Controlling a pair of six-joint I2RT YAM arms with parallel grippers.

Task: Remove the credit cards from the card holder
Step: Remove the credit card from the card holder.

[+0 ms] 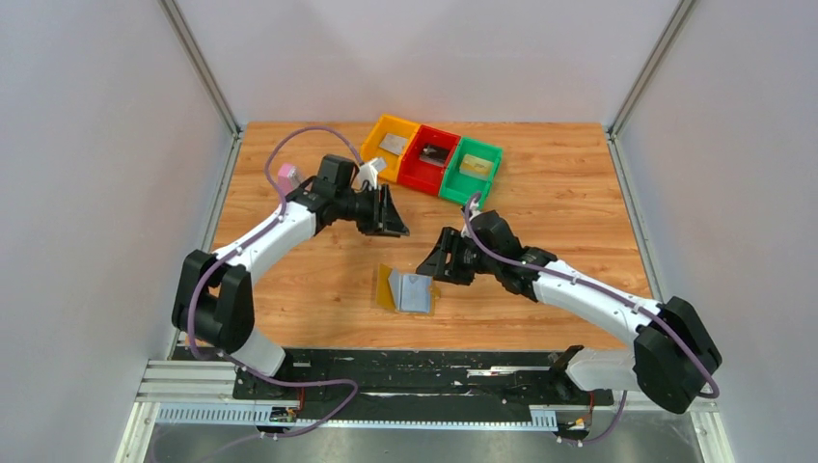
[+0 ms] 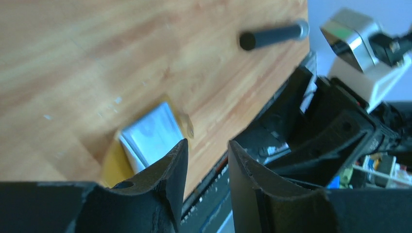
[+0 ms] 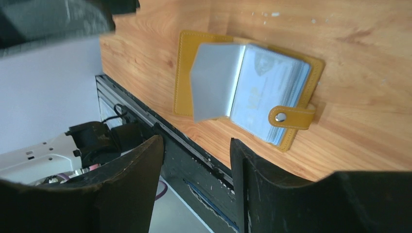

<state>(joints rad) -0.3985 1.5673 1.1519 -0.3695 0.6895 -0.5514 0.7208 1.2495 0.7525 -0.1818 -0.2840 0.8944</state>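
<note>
Top external: card holder (image 1: pixel 403 290) open, spine near-far — left pincer (image 2: pixel 206 145), right pincer (image 3: pixel 197 141) half-open, empty.

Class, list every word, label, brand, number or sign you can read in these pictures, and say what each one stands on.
No text can be read in any view.
card holder: faint print shows under its clear sleeve, too blurred to read.
coloured bins: no labels visible; what lies inside is too small to show any print.
</note>
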